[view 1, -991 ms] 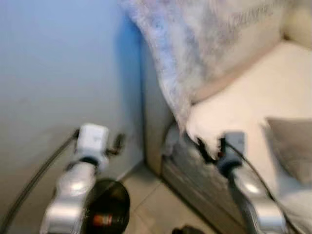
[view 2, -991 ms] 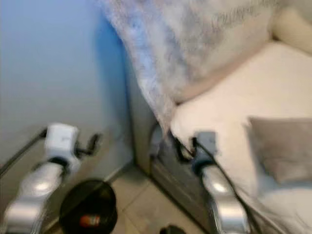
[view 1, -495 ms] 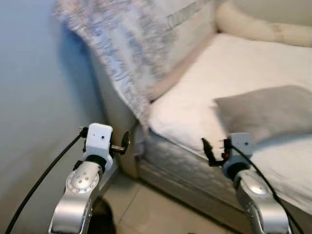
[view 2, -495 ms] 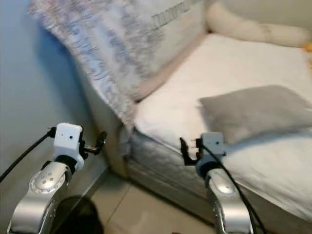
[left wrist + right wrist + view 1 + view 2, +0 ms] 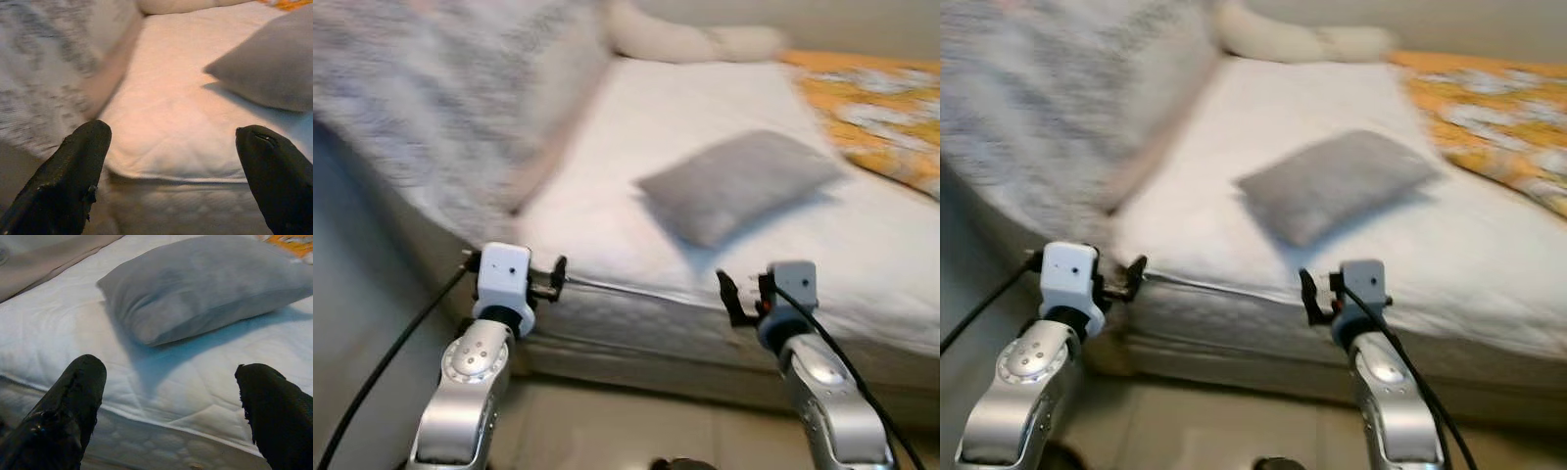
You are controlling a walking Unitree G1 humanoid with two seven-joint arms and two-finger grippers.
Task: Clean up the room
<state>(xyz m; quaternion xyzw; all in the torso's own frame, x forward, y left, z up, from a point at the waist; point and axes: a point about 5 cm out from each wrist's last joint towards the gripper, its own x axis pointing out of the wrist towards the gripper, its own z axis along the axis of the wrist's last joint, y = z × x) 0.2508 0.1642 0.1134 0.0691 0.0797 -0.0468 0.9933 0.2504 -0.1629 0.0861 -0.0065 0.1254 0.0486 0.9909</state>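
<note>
Pillow blurred, blanket cut off

You saw grey pillow lying on white bed, orange patterned blanket beside it, patterned throw at left. Left tool and right tool hovered before mattress edge.

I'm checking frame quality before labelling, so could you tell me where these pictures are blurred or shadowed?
Left eye view: motion blur smears the patterned blanket and orange cover; the grey pillow is soft-edged. Right wrist view: sharper, the pillow casting a bluish shadow on the mattress. Left wrist view: warm-tinted and slightly soft.
</note>
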